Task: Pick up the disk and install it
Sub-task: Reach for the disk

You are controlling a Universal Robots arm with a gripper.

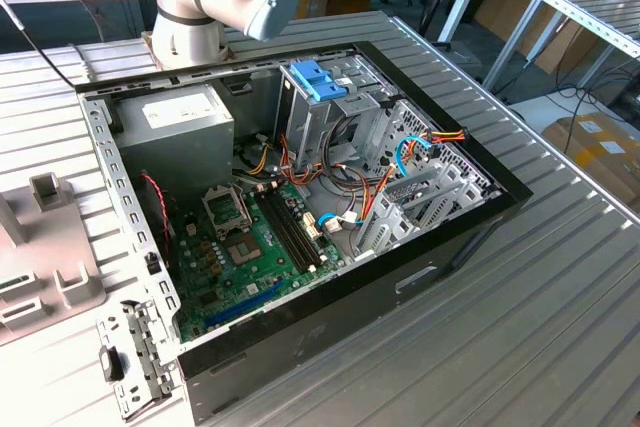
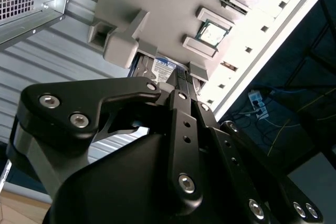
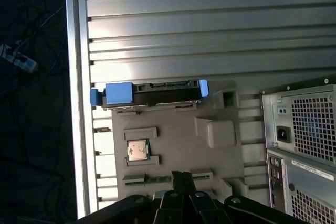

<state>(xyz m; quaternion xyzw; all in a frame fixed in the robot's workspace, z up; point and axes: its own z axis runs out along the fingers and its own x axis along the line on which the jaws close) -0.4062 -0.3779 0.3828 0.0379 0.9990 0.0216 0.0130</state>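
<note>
Disk (image 3: 152, 94): dark slab, blue side rails, white-and-blue label, standing on edge in grey holder plate (image 3: 178, 145) on slatted desk (image 3: 210, 24), beside PC case (image 3: 299, 140). Tool (image 3: 182, 176) pressed together, empty, apart from it.

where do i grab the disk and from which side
Grip the disk at mid-length, across its two broad faces, coming from straight above. It stands on its long edge in the grey holder, thin edge up, with blue rails capping both ends, so the bare middle is likely the firmest hold.
</note>
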